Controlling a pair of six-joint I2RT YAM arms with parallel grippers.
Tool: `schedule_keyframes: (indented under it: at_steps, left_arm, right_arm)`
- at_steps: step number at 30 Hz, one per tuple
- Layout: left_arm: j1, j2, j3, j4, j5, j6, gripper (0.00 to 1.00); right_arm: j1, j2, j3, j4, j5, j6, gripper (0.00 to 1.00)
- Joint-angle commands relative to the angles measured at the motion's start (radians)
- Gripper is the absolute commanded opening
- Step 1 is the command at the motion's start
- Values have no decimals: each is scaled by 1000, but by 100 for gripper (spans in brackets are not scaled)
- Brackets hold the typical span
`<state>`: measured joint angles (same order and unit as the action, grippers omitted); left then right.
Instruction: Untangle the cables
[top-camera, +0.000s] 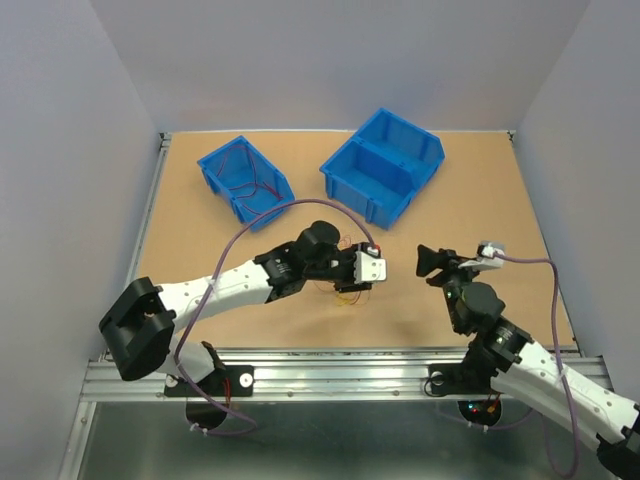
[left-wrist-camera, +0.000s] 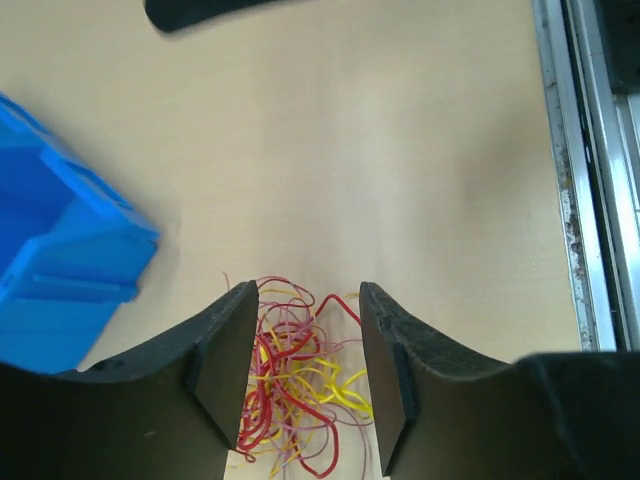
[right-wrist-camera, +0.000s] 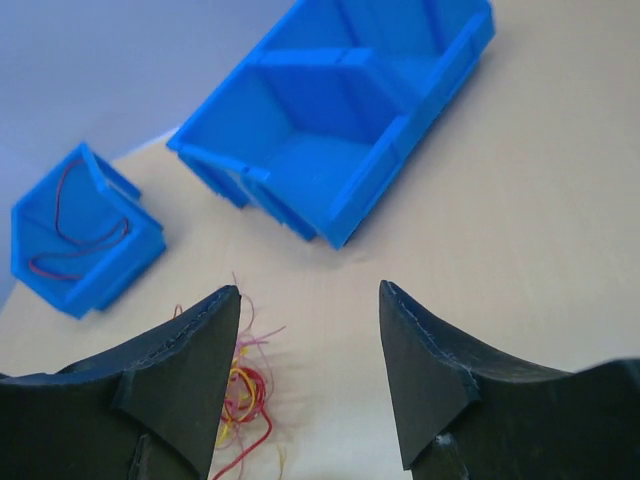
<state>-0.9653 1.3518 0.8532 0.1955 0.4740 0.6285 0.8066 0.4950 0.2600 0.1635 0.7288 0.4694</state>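
You're in a robotics lab cell here, no mistaking it for a home or a shop. See the walls (top-camera: 330, 60): bare pale panels, boxing the table (top-camera: 480, 200) in on three sides. The table itself is a plain tan board with a metal rail (top-camera: 340, 372) running along its near edge, and there your left arm (top-camera: 230, 285) and right arm (top-camera: 545, 365) are mounted. Towards the far edge sit a small blue bin (top-camera: 245, 178) and a divided blue bin (top-camera: 385, 165), both plastic storage stock.

Red, yellow, orange cables (left-wrist-camera: 290, 385); blue small bin (top-camera: 252, 206); blue divided bin (top-camera: 362, 190); tan table (top-camera: 480, 200).
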Motion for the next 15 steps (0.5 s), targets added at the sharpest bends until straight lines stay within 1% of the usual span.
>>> schedule_keyframes:
  at_steps: [1,3,5,6,9,10,13,15]
  left_arm:
    - [-26,53,112,-192,-109,-73,54]
    - [-36,82,156,-270,-127,-122,54]
    - [-52,122,182,-316,-124,-150,54]
    - [-67,138,204,-339,-149,-157,53]
    - [-127,181,222,-389,-225,-193,49]
    - [-139,190,222,-404,-229,-194,49]
    - [-142,193,219,-413,-233,-200,50]
    - [-142,208,225,-432,-238,-210,52]
  right_arm:
    - [6,-166,-73,19,179,5,63]
    - [6,-203,-79,-8,187,-3,62]
    - [5,-225,-80,-16,185,2,61]
    - [5,-223,-80,-18,178,2,61]
    - [6,-182,-65,-18,173,8,61]
    - [6,-168,-61,-19,172,11,61]
    - [5,-125,-48,-18,173,31,61]
    - [5,-108,-44,-18,169,38,61]
